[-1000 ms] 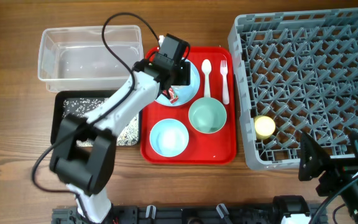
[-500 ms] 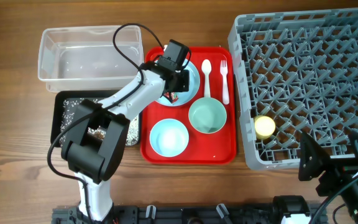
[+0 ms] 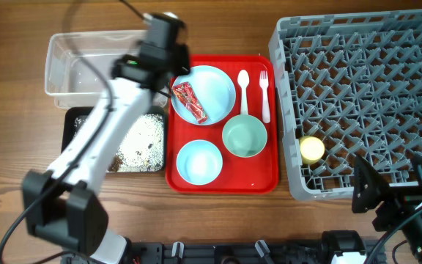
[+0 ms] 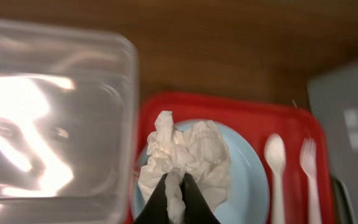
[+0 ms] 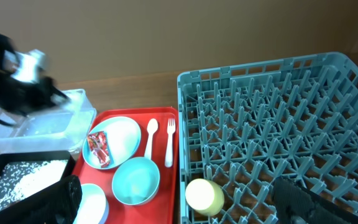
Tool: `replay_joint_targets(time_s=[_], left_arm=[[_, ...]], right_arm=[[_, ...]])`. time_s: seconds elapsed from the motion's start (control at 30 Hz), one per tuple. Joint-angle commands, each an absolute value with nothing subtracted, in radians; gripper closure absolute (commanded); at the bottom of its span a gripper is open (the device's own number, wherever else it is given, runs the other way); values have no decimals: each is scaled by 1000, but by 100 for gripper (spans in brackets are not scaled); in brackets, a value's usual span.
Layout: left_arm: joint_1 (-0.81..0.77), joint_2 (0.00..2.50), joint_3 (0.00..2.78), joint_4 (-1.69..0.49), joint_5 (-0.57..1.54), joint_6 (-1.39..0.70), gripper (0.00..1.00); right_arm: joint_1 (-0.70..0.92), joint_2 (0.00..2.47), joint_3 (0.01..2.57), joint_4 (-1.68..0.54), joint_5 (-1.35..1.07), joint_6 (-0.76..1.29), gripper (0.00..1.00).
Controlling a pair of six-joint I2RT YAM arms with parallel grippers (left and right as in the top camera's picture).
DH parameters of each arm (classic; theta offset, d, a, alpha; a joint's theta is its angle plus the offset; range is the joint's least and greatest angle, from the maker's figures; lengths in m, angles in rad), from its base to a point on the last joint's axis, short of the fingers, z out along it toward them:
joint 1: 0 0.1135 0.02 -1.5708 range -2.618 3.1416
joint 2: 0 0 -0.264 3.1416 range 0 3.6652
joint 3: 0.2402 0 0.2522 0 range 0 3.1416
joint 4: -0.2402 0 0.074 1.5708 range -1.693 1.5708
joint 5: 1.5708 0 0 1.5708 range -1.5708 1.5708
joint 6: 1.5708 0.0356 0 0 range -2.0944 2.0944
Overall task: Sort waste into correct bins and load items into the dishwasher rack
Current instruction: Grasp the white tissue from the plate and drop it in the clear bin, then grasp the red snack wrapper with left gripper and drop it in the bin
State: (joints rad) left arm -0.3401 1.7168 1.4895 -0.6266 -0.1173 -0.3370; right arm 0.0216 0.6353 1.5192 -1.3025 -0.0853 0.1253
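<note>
- The crumpled white tissue [image 4: 185, 152] is up in the air, clenched in the left pincer [image 4: 176, 182]. It hangs over the far left corner of the red tray [image 3: 258, 181], right at the lip of the clear tub [image 3: 72, 70] beside it, and it is not dropped yet.
- The snack wrapper [image 3: 189, 101] lies on the pale blue plate [image 3: 218, 84] at the tray's far left and awaits a bin.
- The rice [image 3: 138, 139] and dark bits are spread in the black tray [image 3: 70, 128], just left of the red tray, so that part looks sorted.
- The yellow cup [image 3: 312, 149] stands in the grey rack [image 3: 365, 88], just right of the red tray, the only item loaded.
- Left on the red tray are the plate, the small blue bowl [image 3: 198, 161], the mint bowl [image 3: 245, 136], the spoon [image 3: 243, 92] and the fork [image 3: 264, 95].
- The right pincer [image 3: 393, 192] hangs released and empty, well right of the tray.
- I'd say it's barely a third of the way through.
</note>
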Motion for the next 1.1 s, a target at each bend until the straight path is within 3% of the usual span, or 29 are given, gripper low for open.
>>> replay_joint_targets(time_s=[0.0, 0.07, 0.1, 0.17, 0.33, 0.7, 1.07], left_arm=[[-236, 1757, 1489, -625, -226, -302, 83], [-196, 1782, 1489, -617, -212, -302, 20], [-183, 1787, 1489, -618, -189, -302, 0], [-173, 1779, 1491, -636, -129, -298, 1], [-221, 1705, 1504, -732, -17, -306, 23], [-500, 1812, 1502, -827, -114, -638, 28], [-505, 2053, 1502, -779, -183, -847, 34]], right_arm=[[17, 633, 1517, -1303, -76, 107, 0], [17, 633, 1517, -1303, -76, 107, 0], [17, 633, 1517, -1303, -76, 107, 0], [17, 633, 1517, -1303, -76, 107, 0], [17, 633, 1517, -1303, -76, 107, 0], [17, 633, 1517, -1303, -76, 107, 0], [17, 633, 1517, -1303, -76, 107, 0]])
